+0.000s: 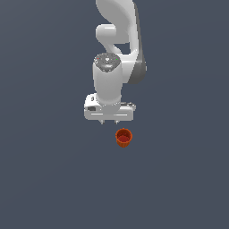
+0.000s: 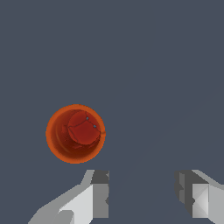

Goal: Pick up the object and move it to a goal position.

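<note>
The orange-red cup stands upright on the grey floor, mouth up. In the wrist view the cup shows from above, with its inside bottom visible. My white gripper hangs above the floor, just behind the cup and slightly toward the exterior view's left. Its fingers are spread wide with nothing between them; the gripper is open and apart from the cup, which lies off to one side of the gap between the fingers.
The plain grey floor spreads all round. The white arm rises behind the gripper toward the top of the exterior view. No other objects show.
</note>
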You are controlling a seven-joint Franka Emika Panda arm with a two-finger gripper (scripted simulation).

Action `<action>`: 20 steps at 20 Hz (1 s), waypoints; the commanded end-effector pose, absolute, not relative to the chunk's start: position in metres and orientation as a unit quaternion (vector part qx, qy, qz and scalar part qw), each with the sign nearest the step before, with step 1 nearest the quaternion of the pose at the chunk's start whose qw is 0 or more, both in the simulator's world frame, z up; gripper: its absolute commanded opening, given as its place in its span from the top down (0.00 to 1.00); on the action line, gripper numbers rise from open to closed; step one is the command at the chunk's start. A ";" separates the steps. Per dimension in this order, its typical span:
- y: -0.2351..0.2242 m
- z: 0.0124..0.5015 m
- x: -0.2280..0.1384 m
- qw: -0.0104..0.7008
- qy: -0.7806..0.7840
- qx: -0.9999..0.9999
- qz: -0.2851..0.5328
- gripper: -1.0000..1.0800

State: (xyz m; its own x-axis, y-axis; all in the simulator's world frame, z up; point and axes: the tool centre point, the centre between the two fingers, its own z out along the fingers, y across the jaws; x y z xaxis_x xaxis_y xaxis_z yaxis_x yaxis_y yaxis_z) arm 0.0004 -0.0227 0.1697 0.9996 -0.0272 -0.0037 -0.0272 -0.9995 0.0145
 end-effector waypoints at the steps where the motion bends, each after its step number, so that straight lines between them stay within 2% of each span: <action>1: -0.022 0.169 0.000 0.007 -0.010 1.000 -0.001 0.38; 20: 0.009 0.136 -0.002 -0.026 0.150 0.988 0.037 0.38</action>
